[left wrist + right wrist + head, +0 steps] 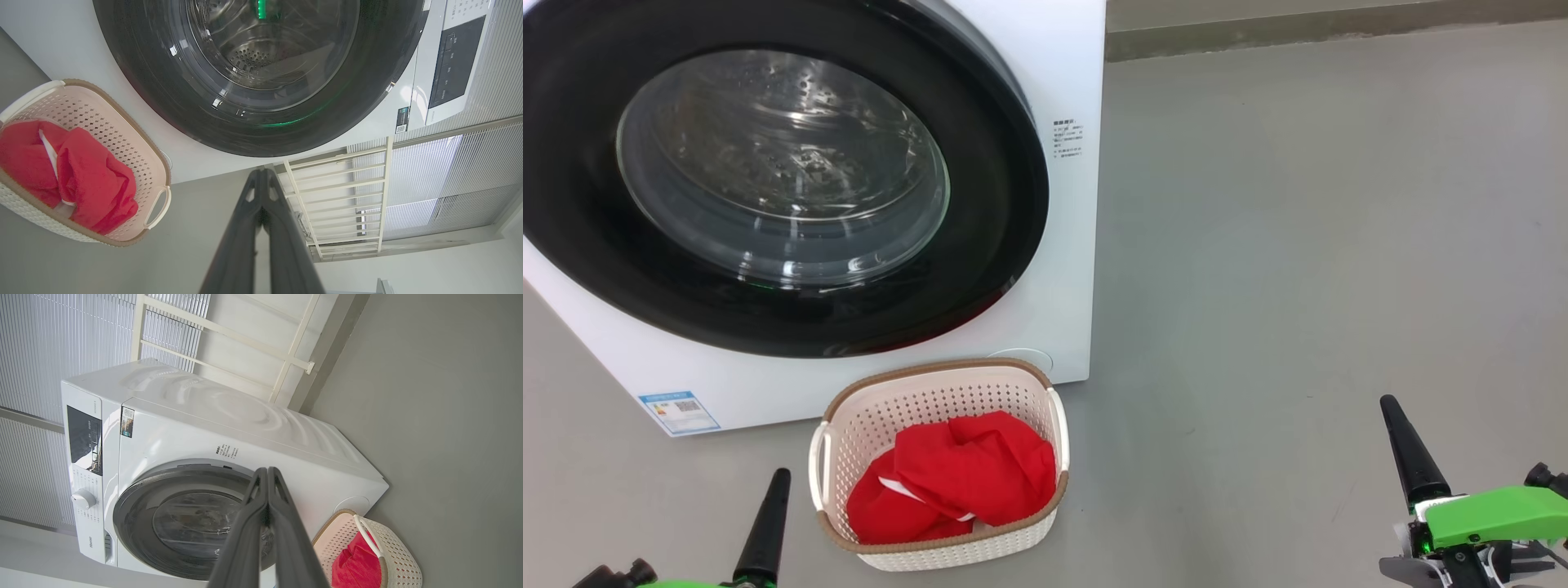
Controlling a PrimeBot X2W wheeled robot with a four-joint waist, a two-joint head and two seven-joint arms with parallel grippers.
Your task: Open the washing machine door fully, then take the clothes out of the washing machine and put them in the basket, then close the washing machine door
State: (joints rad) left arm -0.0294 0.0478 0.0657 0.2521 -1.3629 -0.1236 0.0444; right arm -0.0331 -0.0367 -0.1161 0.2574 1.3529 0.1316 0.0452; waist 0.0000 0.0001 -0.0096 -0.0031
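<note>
Crumpled red clothes (964, 474) in cream basket (931, 371), left end effector (781, 480), right end effector (1390, 407) each pressed together

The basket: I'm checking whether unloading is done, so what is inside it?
Bright red clothes lie heaped inside the basket, reaching up near its rim. They cover most of its bottom, so anything beneath them cannot be seen.

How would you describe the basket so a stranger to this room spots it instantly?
Find the big white washing machine with the round black-rimmed door. On the grey floor in front of it sits a cream perforated basket. Its brown rim and the red clothes inside set it apart.
</note>
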